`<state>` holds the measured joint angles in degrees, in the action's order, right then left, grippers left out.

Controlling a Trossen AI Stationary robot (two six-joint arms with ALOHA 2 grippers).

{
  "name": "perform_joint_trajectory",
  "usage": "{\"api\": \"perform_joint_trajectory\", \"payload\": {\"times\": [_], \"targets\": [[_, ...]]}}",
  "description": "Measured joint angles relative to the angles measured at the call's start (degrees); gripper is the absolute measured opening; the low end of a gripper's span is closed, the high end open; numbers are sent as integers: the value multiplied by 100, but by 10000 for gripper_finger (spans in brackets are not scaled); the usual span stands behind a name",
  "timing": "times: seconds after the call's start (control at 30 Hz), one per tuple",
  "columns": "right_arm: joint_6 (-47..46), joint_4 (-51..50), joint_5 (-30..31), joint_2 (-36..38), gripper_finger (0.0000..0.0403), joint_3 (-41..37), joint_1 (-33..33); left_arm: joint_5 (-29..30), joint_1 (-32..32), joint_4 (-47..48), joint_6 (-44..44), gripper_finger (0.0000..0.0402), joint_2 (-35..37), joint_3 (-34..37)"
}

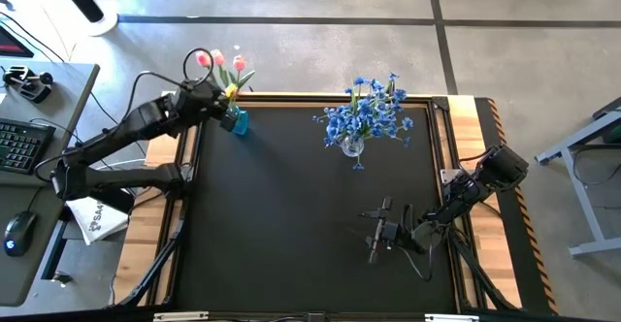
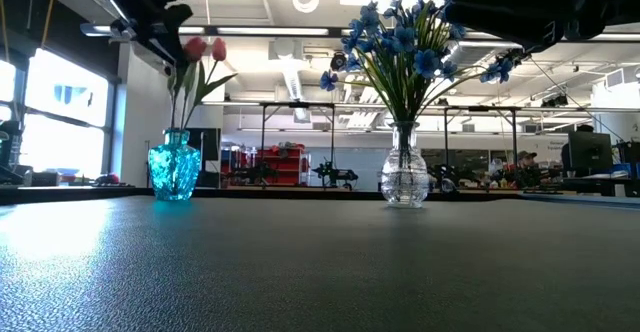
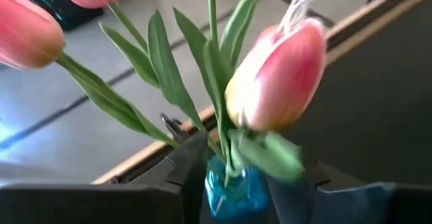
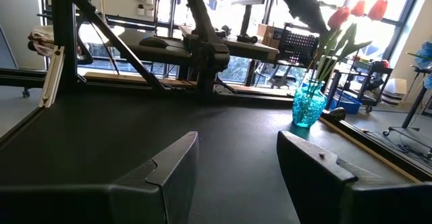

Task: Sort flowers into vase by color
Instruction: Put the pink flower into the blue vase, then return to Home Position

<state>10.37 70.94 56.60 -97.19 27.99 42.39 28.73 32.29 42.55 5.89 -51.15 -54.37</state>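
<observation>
left gripper [image 1: 231, 97]: over teal vase [image 1: 239, 121] at worktop [image 1: 291, 215] 11 o'clock, jaws possibly parted around pink tulips [image 1: 221, 62] | right gripper [image 1: 378, 233]: 4 o'clock, jaws released | blue flowers [image 1: 366, 113] in clear vase [image 1: 352, 146]

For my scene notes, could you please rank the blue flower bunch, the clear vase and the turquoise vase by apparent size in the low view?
1. Blue flower bunch, clearly largest.
2. Clear vase and turquoise vase look nearly alike; their distances from the camera may differ, so I would not rank them.
</observation>
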Motion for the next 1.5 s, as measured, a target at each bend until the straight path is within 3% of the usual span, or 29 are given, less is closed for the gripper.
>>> {"api": "perform_joint_trajectory", "payload": {"times": [0.23, 0.4, 0.53, 0.73, 0.87, 1.0, 1.2, 1.5], "targets": [[-62, -2, -2, 0, 199, 0, 0, -530, 365, 1671, 72, 157, -513, -1140], [-740, -454, 90, 55, 199, 2, -4, -585, 407, 3093, 551, 158, -982, -2050], [-2092, -2062, -180, 557, 199, 2, -65, -1042, 222, 3727, 922, 158, -1105, -2305], [-4391, -5143, -1771, 1643, 199, 2, -502, -1404, -668, 3694, 1427, 158, -716, -1869], [-4791, -6292, -2393, 2076, 199, 0, -767, -1418, -1471, 3448, 2072, 158, -315, -1369], [-4716, -6715, -3416, 2301, 198, 0, -1089, -1465, -2294, 2937, 2585, 158, 100, -767], [-3357, -6739, -4891, 2337, 198, 0, -1434, -1502, -3347, 1277, 2985, 158, 664, 371], [-2280, -6728, -5130, 2834, 138, -314, -2163, -1232, -4123, -1776, 2070, 158, 1175, 1964]]}}
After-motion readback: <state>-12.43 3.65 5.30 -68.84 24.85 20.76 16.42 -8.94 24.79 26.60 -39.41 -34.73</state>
